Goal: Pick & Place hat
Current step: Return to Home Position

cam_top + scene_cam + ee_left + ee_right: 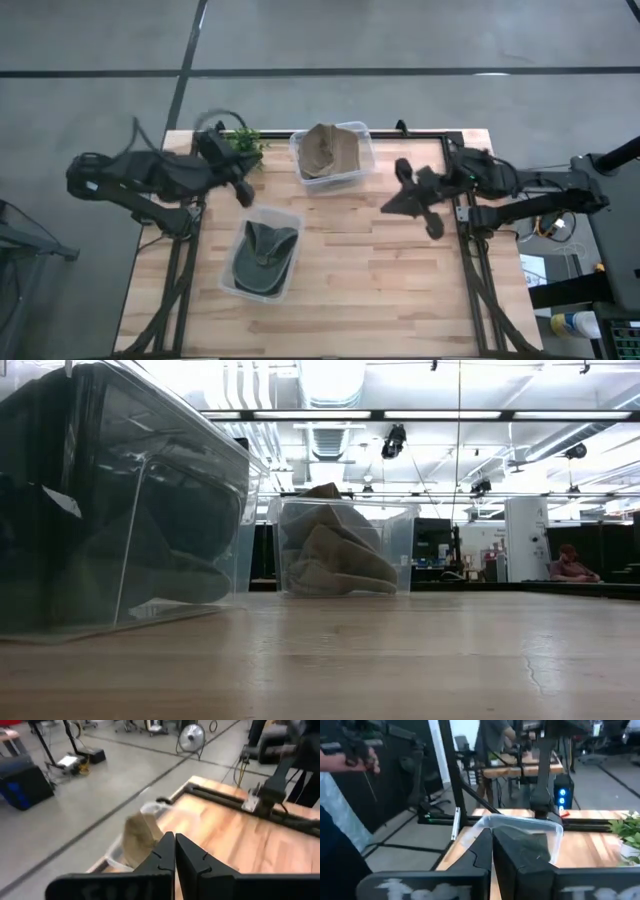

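The brown cap [328, 150] lies crumpled inside a clear container [362, 135] at the far middle of the tabletop [400, 290]. The gray cap [265, 258] lies in a second clear container [290, 218] nearer the front and a little to the left. Neither cap is held.

The left gripper [174, 836] hangs above the tabletop left of the brown cap's container and just beyond the far left corner of the gray cap's container, touching neither. Its fingers [162, 855] are pressed together on nothing, and the brown cap shows past their tips.

The right gripper [491, 831] is over the right part of the tabletop, well apart from both containers, fingers [510, 852] likewise together and empty.

A small green plant [243, 142] stands at the far edge, left of the brown cap's container.
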You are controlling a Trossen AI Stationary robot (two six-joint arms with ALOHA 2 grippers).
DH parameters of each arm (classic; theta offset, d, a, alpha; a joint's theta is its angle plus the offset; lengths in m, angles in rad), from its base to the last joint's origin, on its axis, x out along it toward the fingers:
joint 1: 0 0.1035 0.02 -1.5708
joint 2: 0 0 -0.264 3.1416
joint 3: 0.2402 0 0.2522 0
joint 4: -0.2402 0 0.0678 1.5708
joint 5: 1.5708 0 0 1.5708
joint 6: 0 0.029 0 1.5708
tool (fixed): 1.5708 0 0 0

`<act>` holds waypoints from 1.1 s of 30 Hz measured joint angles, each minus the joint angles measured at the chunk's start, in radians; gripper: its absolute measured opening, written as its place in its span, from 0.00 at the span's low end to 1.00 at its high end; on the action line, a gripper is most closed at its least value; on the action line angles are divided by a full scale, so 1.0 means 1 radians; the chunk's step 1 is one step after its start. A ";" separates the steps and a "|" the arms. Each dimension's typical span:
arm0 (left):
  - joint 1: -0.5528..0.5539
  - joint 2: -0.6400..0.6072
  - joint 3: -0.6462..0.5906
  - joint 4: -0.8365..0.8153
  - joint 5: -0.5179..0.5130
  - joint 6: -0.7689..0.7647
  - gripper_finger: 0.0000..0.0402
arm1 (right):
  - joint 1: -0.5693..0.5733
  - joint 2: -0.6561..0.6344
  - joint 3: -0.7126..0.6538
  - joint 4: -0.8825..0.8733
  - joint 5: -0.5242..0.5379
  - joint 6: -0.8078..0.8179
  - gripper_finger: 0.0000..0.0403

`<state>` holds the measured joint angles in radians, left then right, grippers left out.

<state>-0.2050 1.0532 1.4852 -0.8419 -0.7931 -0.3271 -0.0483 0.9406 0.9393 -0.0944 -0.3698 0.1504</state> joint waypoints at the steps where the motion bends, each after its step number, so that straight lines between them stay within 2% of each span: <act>1: 0.000 -0.006 -0.048 0.036 0.003 -0.012 0.02 | 0.005 -0.034 -0.041 0.032 -0.002 0.002 0.02; 4: -0.001 -0.067 -0.195 0.236 0.015 0.009 0.02 | 0.009 -0.130 -0.140 0.029 0.004 0.013 0.02; 6: 0.000 -0.124 -0.313 0.381 0.095 0.075 0.02 | 0.010 -0.186 -0.203 0.023 0.007 0.066 0.02; 9: 0.005 -0.210 -0.491 0.571 0.214 0.126 0.02 | 0.016 -0.269 -0.290 0.076 0.001 0.032 0.02; 14: 0.009 -0.400 -0.749 0.752 0.231 0.109 0.02 | 0.016 -0.424 -0.432 0.091 0.075 -0.016 0.02; 17: 0.008 -0.485 -0.887 0.855 0.289 0.109 0.02 | 0.016 -0.487 -0.508 0.146 0.081 -0.024 0.02; 20: 0.008 -0.566 -1.003 0.915 0.296 0.111 0.02 | 0.016 -0.556 -0.576 0.156 0.081 -0.061 0.02; 26: 0.007 -0.677 -1.152 0.978 0.359 0.160 0.02 | 0.015 -0.671 -0.714 0.205 0.082 -0.049 0.02; 33: 0.007 -0.799 -1.244 1.022 0.346 0.223 0.02 | 0.015 -0.803 -0.839 0.265 0.082 -0.042 0.02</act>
<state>-0.1978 0.2543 0.2412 0.1798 -0.4470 -0.1041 -0.0330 0.1380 0.1003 0.1703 -0.2874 0.1082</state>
